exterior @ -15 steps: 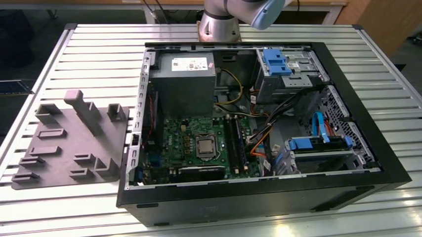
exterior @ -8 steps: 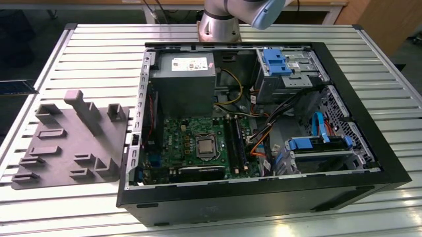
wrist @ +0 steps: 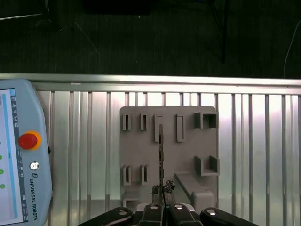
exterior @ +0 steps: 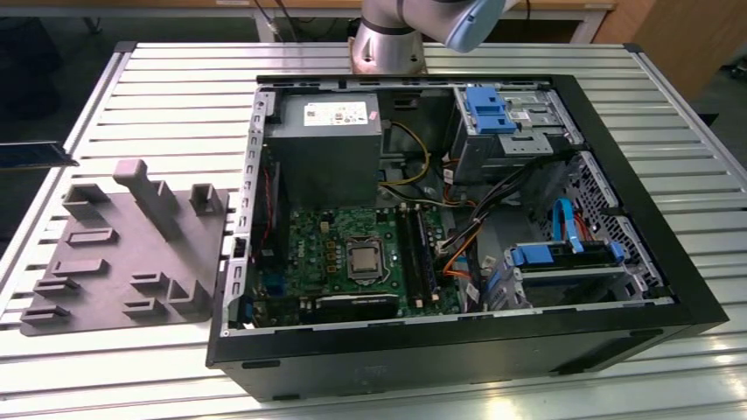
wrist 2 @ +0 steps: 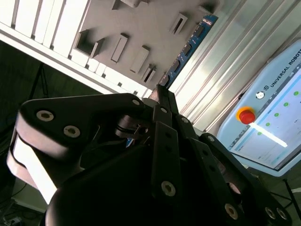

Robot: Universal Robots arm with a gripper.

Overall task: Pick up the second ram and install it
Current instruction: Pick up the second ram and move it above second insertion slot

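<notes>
My gripper (wrist: 162,190) is shut on the second ram (wrist: 161,155), a thin dark stick seen edge-on in the first wrist view. It sticks out from the fingertips over the grey moulded tray (wrist: 188,155). In the second wrist view the ram (wrist 2: 188,47) shows its board face with black chips, reaching away from the gripper (wrist 2: 160,92) across the tray (wrist 2: 146,19). The gripper hangs well above the table. In the exterior view the open computer case (exterior: 653,289) lies on the table with the motherboard (exterior: 338,254) and its long black slots (exterior: 418,254) exposed.
The tray (exterior: 129,254) with upright posts sits on the slatted table at the exterior view's left, beside the case. A teach pendant (wrist: 23,155) with a red button lies next to the tray. The case holds cables, drive bays and a power supply (exterior: 321,140).
</notes>
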